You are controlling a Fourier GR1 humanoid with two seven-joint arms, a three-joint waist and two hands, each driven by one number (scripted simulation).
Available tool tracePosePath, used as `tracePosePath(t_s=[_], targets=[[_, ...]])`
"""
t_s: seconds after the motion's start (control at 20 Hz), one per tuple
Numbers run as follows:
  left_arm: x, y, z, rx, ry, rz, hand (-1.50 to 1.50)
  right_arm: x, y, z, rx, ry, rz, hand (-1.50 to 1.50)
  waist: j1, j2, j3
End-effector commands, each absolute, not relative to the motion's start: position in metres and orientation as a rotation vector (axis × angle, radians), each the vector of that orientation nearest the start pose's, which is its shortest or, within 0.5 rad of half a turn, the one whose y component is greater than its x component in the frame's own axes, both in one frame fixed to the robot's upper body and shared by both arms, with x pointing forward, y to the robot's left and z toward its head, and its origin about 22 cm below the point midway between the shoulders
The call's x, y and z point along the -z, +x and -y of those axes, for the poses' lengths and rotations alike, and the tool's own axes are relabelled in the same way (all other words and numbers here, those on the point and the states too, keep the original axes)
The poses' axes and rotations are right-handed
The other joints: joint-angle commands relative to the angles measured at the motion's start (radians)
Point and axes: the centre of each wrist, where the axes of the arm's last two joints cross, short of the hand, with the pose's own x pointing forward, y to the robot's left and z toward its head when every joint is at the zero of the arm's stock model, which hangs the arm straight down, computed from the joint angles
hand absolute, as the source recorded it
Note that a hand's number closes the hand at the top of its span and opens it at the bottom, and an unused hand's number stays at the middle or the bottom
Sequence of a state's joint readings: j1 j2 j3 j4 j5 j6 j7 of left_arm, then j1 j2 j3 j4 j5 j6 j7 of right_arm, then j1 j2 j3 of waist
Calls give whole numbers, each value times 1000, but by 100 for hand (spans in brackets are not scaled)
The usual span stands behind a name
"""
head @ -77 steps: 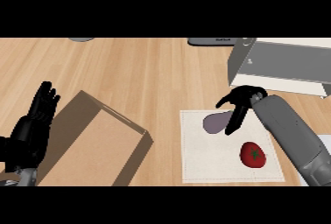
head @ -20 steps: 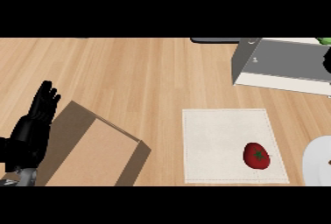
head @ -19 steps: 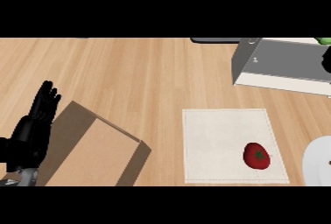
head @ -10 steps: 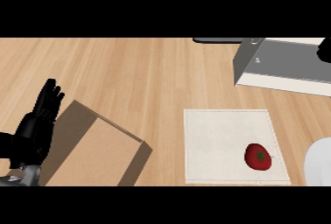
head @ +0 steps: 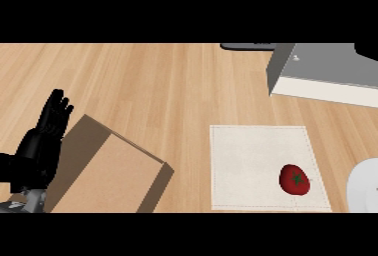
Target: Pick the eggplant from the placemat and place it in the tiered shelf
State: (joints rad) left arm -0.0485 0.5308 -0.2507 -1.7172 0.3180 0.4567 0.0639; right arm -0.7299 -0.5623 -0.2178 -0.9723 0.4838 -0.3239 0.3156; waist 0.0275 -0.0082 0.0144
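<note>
**One tomato on the mat, no eggplant to see**

One red tomato (head: 296,179) lies on the white placemat (head: 255,155); the eggplant is nowhere in the view. The grey shelf (head: 325,70) stands at the upper right, and its inside is hidden. I judge the placing step is in hand or just done; next, the right hand should release and come back. The right hand is mostly out of view, with only a black part showing at the upper right edge, so I cannot tell about its fingers. The left hand (head: 44,142) rests at the left edge, fingers straight, holding nothing, beside a cardboard box (head: 103,170).
</note>
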Motion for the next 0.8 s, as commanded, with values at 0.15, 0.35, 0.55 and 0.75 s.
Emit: tracePosePath(t_s=[0.15,0.35,0.55,0.75], targets=[[-62,255,-270,-25,235,1610,0,-160,419,367,-57,-1004,1369,-150,4,19,-14],[-65,260,-261,-22,223,1627,0,-161,415,386,-29,-952,1449,-150,-9,17,-13],[-54,256,-257,-28,228,1613,0,-162,415,395,-13,-924,1534,-150,-9,17,-13],[-52,247,-270,-19,238,1610,0,-184,415,392,117,-883,1618,-150,-23,9,-14]])
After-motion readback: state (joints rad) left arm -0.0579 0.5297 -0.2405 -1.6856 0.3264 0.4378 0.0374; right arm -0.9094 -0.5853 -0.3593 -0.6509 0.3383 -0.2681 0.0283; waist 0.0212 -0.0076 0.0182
